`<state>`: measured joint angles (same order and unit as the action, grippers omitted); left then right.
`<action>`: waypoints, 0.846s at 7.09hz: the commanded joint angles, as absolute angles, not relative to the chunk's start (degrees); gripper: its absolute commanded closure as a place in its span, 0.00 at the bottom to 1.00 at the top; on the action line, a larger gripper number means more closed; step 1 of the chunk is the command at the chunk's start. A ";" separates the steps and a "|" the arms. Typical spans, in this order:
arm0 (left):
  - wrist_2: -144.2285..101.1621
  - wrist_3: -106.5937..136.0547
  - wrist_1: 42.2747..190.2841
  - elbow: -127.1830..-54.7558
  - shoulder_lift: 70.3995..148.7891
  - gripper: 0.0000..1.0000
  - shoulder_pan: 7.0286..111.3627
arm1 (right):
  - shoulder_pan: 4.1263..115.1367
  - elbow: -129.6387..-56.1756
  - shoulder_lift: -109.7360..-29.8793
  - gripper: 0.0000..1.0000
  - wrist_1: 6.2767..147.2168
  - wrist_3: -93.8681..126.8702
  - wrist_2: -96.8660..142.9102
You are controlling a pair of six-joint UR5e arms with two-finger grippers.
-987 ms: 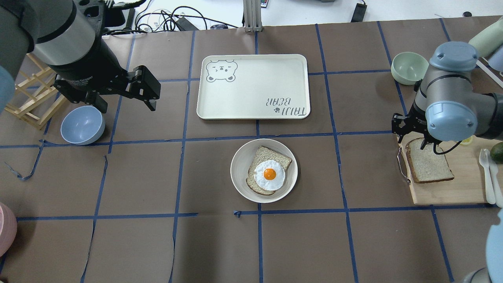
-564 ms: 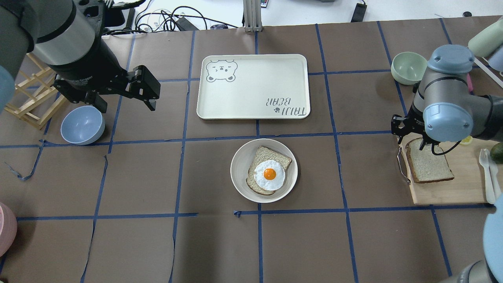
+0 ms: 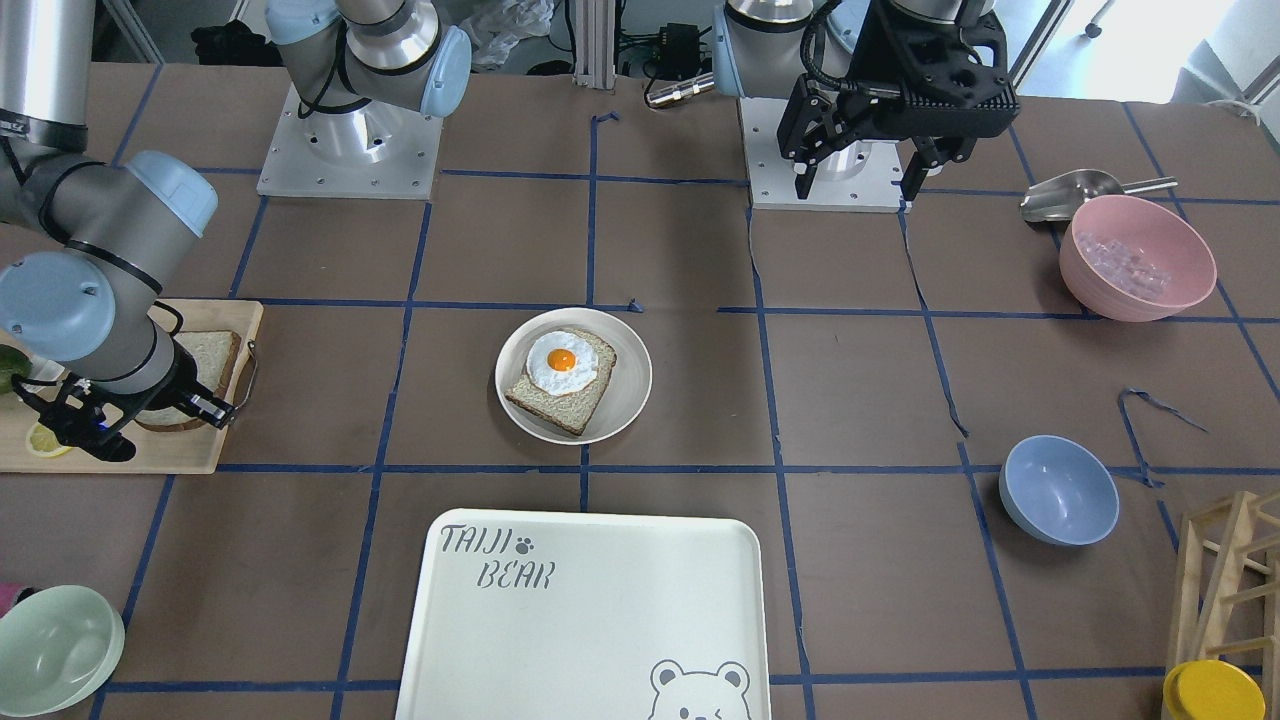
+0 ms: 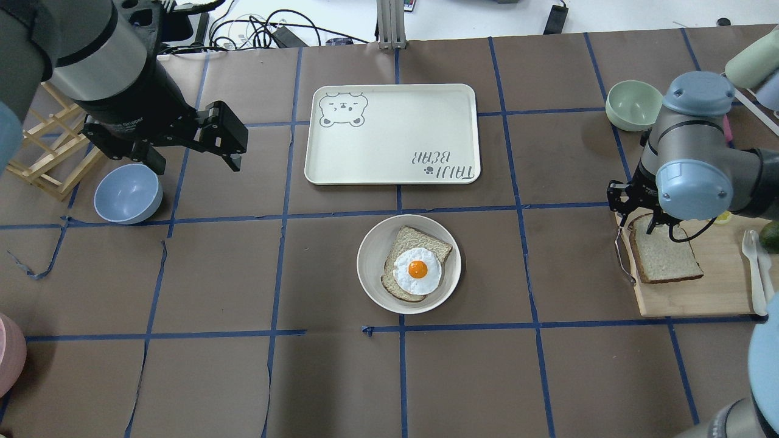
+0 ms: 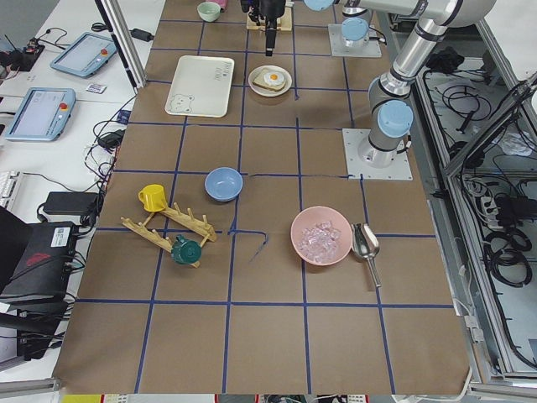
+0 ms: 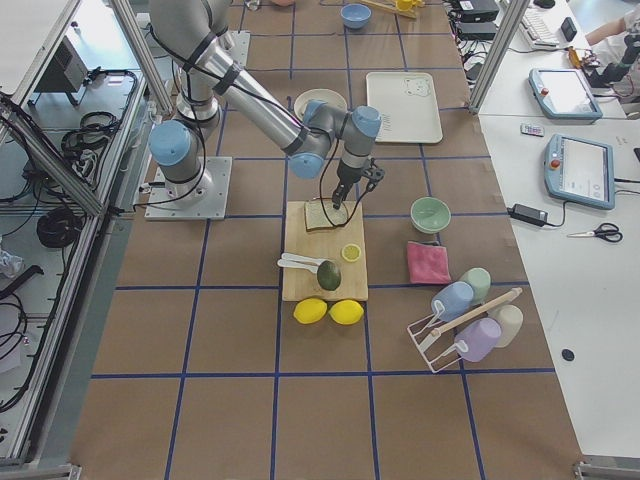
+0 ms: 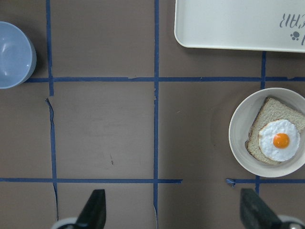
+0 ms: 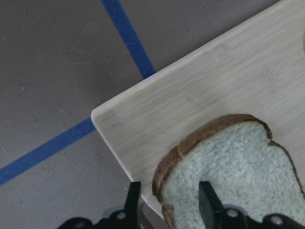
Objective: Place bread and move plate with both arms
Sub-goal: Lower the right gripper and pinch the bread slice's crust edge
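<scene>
The plain bread (image 4: 666,258) lies flat on a wooden cutting board (image 4: 700,292) at the right edge of the table. My right gripper (image 4: 636,220) is down at its far left corner. In the right wrist view the gripper (image 8: 170,202) is open. One finger (image 8: 207,202) is over the bread (image 8: 238,162) and the other is just outside the crust. The cream plate (image 4: 371,243) sits mid-table and holds an egg-topped slice (image 4: 417,267). My left gripper (image 4: 195,163) hangs open and empty high over the table's left part.
A bear-print tray (image 4: 392,134) lies beyond the plate. A blue bowl (image 4: 128,193) and a wooden rack (image 4: 48,152) are at far left. A green bowl (image 4: 633,104) stands behind the board. White cutlery (image 4: 758,267) and an avocado (image 4: 772,234) lie on the board. A pink bowl (image 3: 1137,258) holds ice.
My right arm's elbow has shifted slightly while its gripper stays at the bread's corner. The bread, the plate and the left arm have not moved.
</scene>
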<state>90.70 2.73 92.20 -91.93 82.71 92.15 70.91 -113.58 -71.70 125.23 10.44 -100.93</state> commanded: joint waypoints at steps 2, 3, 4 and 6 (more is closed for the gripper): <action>90.70 2.72 92.11 -91.93 82.71 0.00 92.11 | 70.75 -113.56 -70.76 0.49 125.16 10.63 -100.99; 90.70 2.72 92.20 -91.93 82.71 0.00 92.11 | 70.75 -113.47 -70.75 0.68 125.16 10.81 -100.90; 90.79 2.72 92.20 -91.93 82.71 0.00 92.11 | 70.75 -113.38 -70.75 0.86 124.90 10.72 -100.90; 90.79 2.72 92.20 -91.93 82.71 0.00 92.02 | 69.70 -113.29 -71.01 1.00 124.46 10.37 -100.72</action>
<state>90.78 2.72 92.19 -91.93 82.71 92.08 70.24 -113.35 -70.90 124.74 10.57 -100.86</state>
